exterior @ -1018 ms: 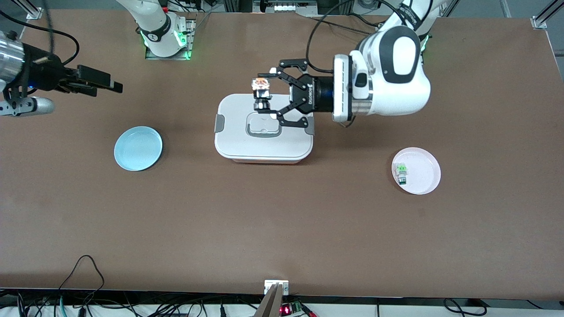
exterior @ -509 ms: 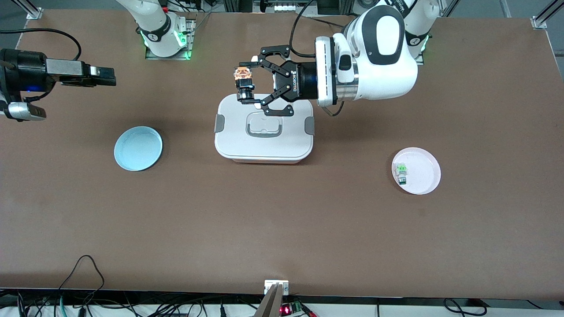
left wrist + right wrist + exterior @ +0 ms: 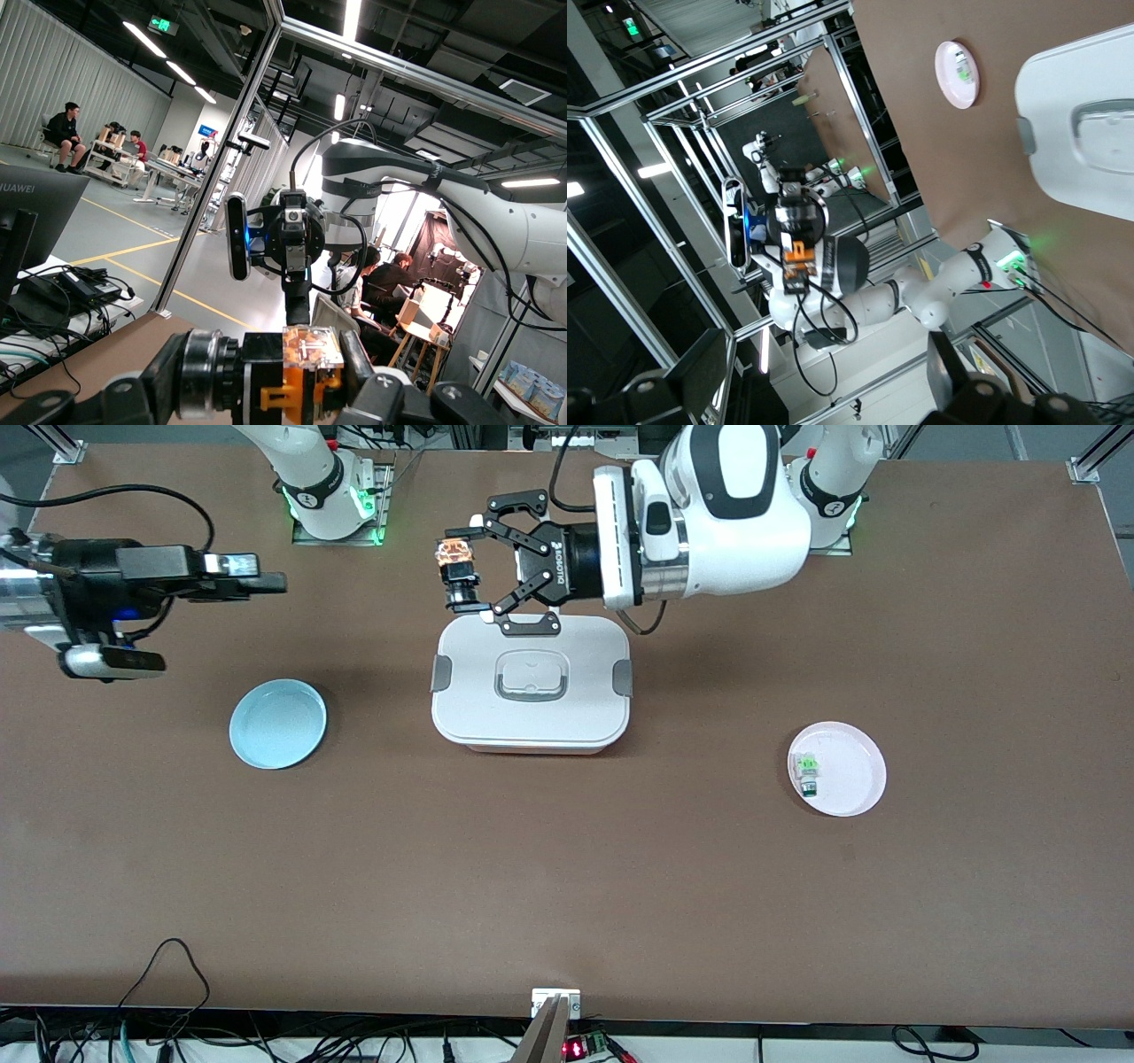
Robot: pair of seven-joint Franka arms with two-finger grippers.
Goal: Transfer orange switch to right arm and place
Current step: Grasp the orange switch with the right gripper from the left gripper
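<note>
My left gripper (image 3: pixel 461 574), the ROBOTIQ one, is shut on the orange switch (image 3: pixel 456 571) and holds it in the air over the table beside a corner of the white box. The switch lies sideways between the fingers, orange end and clear cover showing in the left wrist view (image 3: pixel 306 367). My right gripper (image 3: pixel 266 577) is open and empty, up in the air toward the right arm's end. It points at the switch across a gap. It shows head-on in the left wrist view (image 3: pixel 297 266). The right wrist view shows the held switch (image 3: pixel 796 257) farther off.
A white lidded box (image 3: pixel 532 731) sits mid-table. A blue plate (image 3: pixel 277 724) lies toward the right arm's end. A pink plate (image 3: pixel 855 766) toward the left arm's end holds the green-and-white switch (image 3: pixel 806 772). Cables run along the front edge.
My left gripper has carried the orange switch off the box lid toward the right arm's end and the bases. My right gripper has levelled out and moved in toward it.
</note>
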